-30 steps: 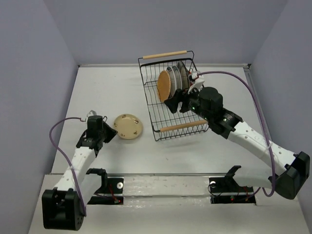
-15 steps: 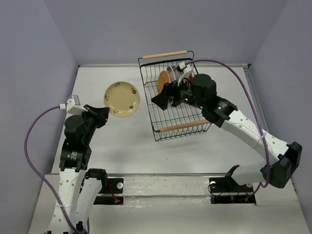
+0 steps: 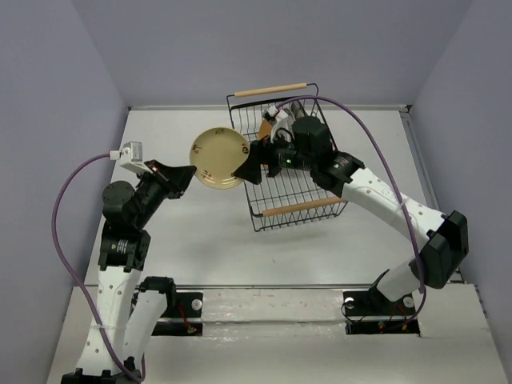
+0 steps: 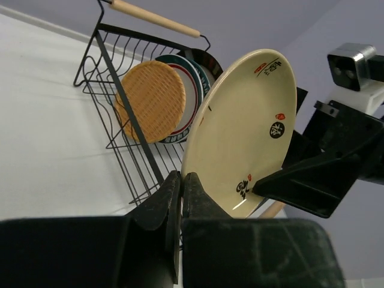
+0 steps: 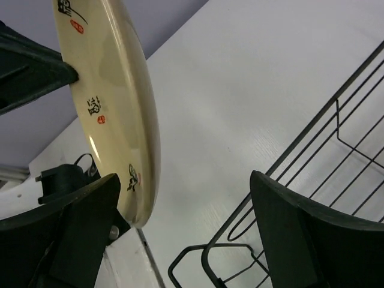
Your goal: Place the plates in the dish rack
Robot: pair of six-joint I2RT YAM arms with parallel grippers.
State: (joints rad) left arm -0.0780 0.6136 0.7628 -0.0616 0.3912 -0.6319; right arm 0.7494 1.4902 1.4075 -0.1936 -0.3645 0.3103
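My left gripper (image 3: pixel 192 170) is shut on the rim of the cream speckled plate (image 3: pixel 218 158) and holds it face up in the air, just left of the black wire dish rack (image 3: pixel 298 208). In the left wrist view the jaws (image 4: pixel 182 180) pinch the plate (image 4: pixel 246 132) at its lower edge. My right gripper (image 3: pixel 250 164) is open, with its jaws either side of the plate's right rim (image 5: pixel 114 108). A tan-brown plate (image 4: pixel 151 101) and a teal-striped plate (image 4: pixel 191 96) stand upright in the rack.
The rack's near corner wire (image 5: pixel 255 189) lies just under my right gripper (image 5: pixel 186 222). The rack's far wooden handle (image 3: pixel 270 90) is near the back wall. My right arm (image 3: pixel 352 180) lies across the rack and hides most of the plates in it.
My left gripper has lifted the cream plate off the table and now holds it beside the rack. My right gripper has come left out of the rack to the plate's rim.
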